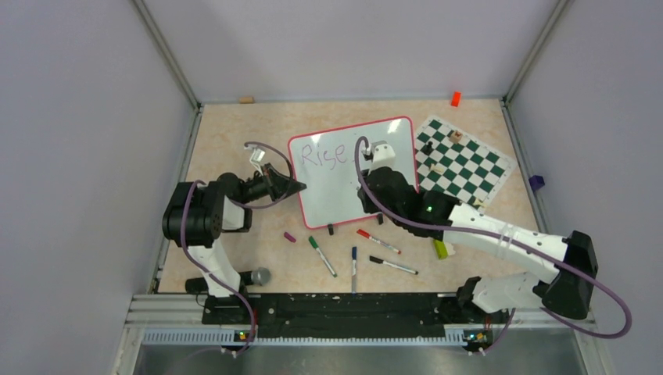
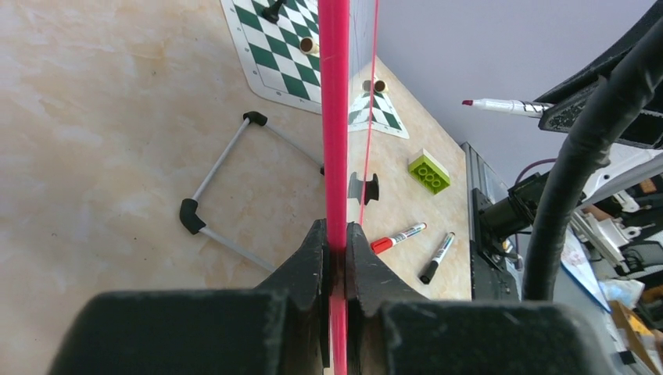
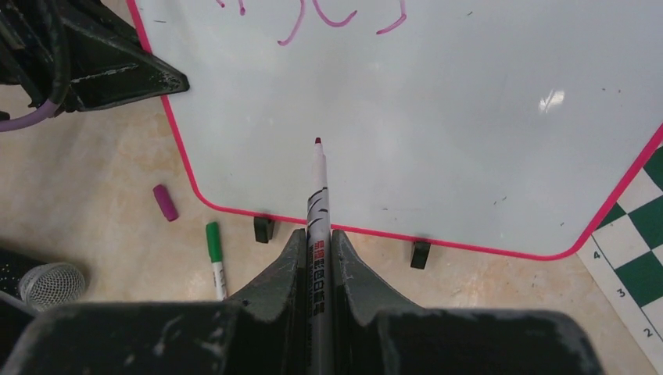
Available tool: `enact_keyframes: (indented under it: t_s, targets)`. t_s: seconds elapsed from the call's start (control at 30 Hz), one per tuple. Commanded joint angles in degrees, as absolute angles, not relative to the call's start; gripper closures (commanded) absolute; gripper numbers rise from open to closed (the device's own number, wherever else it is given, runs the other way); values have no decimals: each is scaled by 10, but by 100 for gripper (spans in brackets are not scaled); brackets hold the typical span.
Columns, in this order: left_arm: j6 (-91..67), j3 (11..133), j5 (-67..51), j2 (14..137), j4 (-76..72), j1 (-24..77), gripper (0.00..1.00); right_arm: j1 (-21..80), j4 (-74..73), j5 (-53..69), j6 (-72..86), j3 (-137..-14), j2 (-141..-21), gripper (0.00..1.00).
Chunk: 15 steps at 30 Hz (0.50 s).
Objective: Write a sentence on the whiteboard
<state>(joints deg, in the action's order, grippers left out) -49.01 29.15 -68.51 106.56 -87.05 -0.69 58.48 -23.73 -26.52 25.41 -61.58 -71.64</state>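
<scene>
Holding a marker point(image 3: 318, 183) fast, the right gripper point(image 3: 317, 234) hangs its tip well clear of bare board; left gripper point(image 2: 336, 238) pinched on the near-left rim. Advice: lower gently, press lightly and evenly, begin the new line beneath the first, keep the rim braced. The whiteboard point(image 1: 344, 187): mid-table, glossy white, red-pink rim, black feet point(image 3: 263, 228). The sentence point(image 1: 324, 153): purple "Rise" only, at its far edge

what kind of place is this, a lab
Most likely a robotics test cell. A tabletop is boxed in by panel walls on metal framing, a left arm and right arm are bolted to a rail at its near edge, and props are set out: whiteboard, chess mat, loose markers.
</scene>
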Motion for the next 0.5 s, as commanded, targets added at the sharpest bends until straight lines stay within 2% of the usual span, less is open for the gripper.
enact_keyframes:
  t_s: [0.0,0.17,0.33,0.47]
  targets:
    - [-405,262,-659,1013,-858,-3,100,595,-223,-308,299,-619,-709,100]
    - [-361,266,-642,993,-784,-3,100,597,-217,-333,311,-617,-698,100]
    - [-410,275,-668,1029,-860,-3,100,597,-225,-423,323,-624,-669,100]
    - [-455,284,-680,1057,-924,-4,100,597,-220,-427,308,-625,-638,100]
